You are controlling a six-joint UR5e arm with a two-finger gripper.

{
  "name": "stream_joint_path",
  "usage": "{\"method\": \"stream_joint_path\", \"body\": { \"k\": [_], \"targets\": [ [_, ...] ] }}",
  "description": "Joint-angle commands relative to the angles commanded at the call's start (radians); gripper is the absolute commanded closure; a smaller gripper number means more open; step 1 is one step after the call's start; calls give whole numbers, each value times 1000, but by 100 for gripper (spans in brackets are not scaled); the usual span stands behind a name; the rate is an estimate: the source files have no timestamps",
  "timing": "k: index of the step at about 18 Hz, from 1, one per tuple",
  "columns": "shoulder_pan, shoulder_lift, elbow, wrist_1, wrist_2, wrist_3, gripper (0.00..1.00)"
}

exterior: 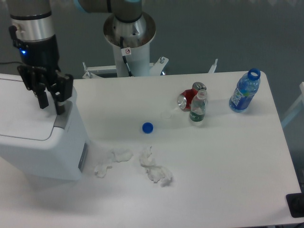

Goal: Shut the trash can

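white trash can (pixel 33 142) left; crumpled tissues (pixel 154 168), blue cap (pixel 147 127) beside.

white trash can (pixel 42 152), lid flat, at table's left edge

Table (pixel 223 166): white, rectangular top.
Trash can (pixel 38 137): stands at the 9 o'clock edge, lid down flat.
Blue cap (pixel 147 127): near the centre, alone.
Crumpled tissues (pixel 154 166): scattered toward 7 o'clock from the cap, beside the bin's base.
Red can (pixel 188 98): lying tipped, toward 1 o'clock.
Small clear bottle (pixel 198 108): upright, touching the can.
Blue bottle (pixel 244 91): upright, capped, at 2 o'clock near the edge.
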Motion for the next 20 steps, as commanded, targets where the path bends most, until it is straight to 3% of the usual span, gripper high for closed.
{"method": "stream_joint_path", "body": {
  "k": [4,8,14,20],
  "targets": [
    [120,-38,2,0,-39,14,0],
    [226,-104,8,0,-39,233,0],
    [328,-182,26,-3,-32,383,0],
    [385,-285,51,-29,30,535,0]
  ]
}}
